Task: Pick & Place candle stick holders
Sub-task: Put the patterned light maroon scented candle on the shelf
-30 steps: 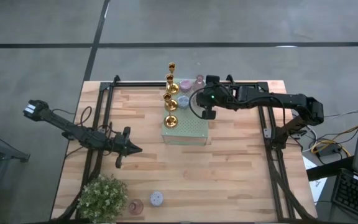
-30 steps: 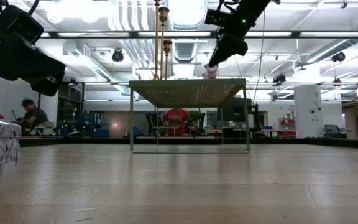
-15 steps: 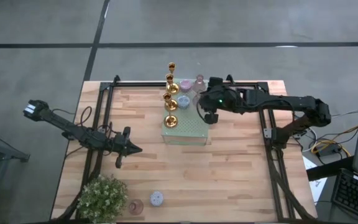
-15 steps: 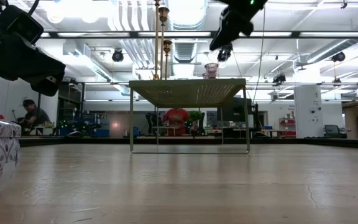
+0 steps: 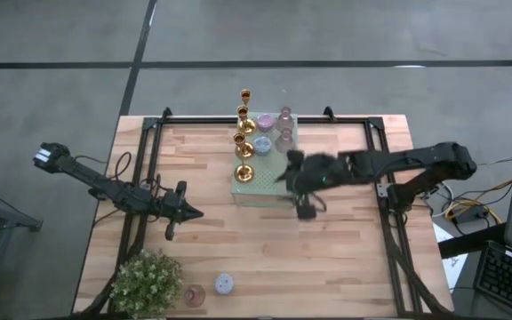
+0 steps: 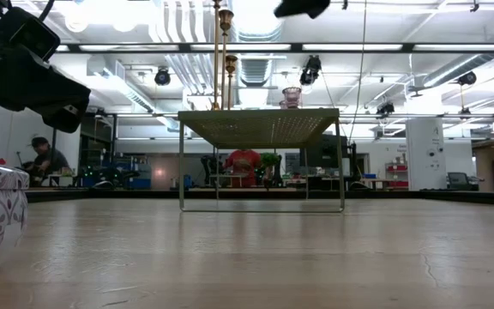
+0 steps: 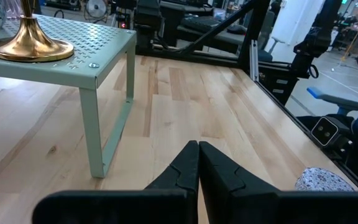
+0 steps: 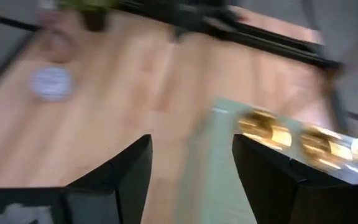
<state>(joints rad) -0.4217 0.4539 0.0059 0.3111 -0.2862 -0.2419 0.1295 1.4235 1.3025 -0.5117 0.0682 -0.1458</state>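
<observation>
Several slim gold candlesticks [image 5: 244, 133] stand by their round bases in a row on the pale green perforated stand [image 5: 269, 188]. Beside them on the stand sit small pink holders [image 5: 284, 126] and a pale-blue one [image 5: 262, 143]. A lilac patterned holder [image 5: 224, 284] and a pink one [image 5: 194, 294] sit near the table's front edge. My right gripper [image 5: 304, 208] is open and empty, high above the stand's near right corner; it also shows in its wrist view [image 8: 191, 168]. My left gripper [image 5: 194, 212] is shut and empty, left of the stand, and shows in its wrist view [image 7: 198, 163].
A bushy potted plant [image 5: 147, 280] stands at the near left corner. Black frame rails [image 5: 389, 222] run along the table's sides. Bare wood lies between the stand and the front edge. A person [image 6: 41, 156] sits in the room beyond.
My right gripper has risen off a pink holder at the stand's far right and swung toward the table's near edge, past the stand's near right corner. The pink holder stays standing on the stand.
</observation>
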